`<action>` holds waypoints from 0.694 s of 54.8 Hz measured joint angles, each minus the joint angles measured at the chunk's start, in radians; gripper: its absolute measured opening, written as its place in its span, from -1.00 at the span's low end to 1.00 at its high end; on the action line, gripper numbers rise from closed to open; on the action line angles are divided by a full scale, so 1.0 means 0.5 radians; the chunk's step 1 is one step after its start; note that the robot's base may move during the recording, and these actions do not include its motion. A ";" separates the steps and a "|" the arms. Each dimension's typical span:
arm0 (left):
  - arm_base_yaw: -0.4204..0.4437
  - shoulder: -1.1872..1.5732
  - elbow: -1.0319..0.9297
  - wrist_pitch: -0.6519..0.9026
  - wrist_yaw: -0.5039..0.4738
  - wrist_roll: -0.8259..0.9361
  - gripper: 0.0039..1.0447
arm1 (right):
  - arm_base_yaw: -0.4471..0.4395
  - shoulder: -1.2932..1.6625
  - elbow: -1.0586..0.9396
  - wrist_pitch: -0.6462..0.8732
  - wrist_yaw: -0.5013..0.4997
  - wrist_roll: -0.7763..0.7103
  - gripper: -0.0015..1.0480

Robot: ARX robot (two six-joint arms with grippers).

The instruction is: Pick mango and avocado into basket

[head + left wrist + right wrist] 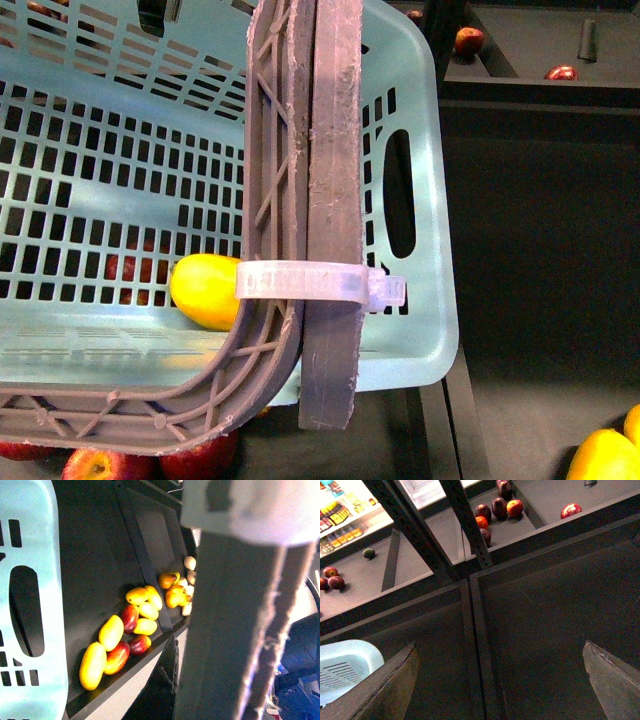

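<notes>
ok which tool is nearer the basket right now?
Left. The handle of the basket fills its wrist view close up, though the left tool itself is hidden. The right tool hangs open over the dark shelf, apart from the basket.

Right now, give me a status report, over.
Right gripper open, empty; left jaws hidden. Mango in basket, avocado not seen. Raised handles block front view.

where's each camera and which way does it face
Front view: on the body, facing the basket close ahead, handles across the middle; no arm shows.
Left wrist view: on the left arm, beside the basket, looking past a handle at shelf mangoes; left hand unclear.
Right wrist view: on the right arm, looking down at a dark shelf; open right hand frames it.
Shared: the basket shows in all three.
</notes>
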State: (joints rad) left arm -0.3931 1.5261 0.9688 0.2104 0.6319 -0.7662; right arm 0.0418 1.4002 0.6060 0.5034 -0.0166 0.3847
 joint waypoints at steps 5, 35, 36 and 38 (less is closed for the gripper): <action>0.001 0.001 0.000 0.000 -0.005 0.004 -0.87 | -0.051 -0.154 -0.062 -0.066 0.013 -0.047 0.85; 0.001 0.001 0.000 0.000 -0.003 0.005 -0.87 | -0.153 -0.876 -0.556 -0.323 0.242 -0.027 0.85; 0.001 0.001 0.000 0.000 -0.003 0.005 -0.87 | -0.153 -0.875 -0.558 -0.317 0.237 -0.028 0.85; 0.001 0.001 0.000 0.000 -0.005 0.005 -0.87 | -0.135 -0.851 -0.597 -0.183 0.182 -0.084 0.78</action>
State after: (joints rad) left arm -0.3927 1.5265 0.9688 0.2104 0.6296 -0.7639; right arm -0.0257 0.9749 0.3077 0.4118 0.0746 0.3428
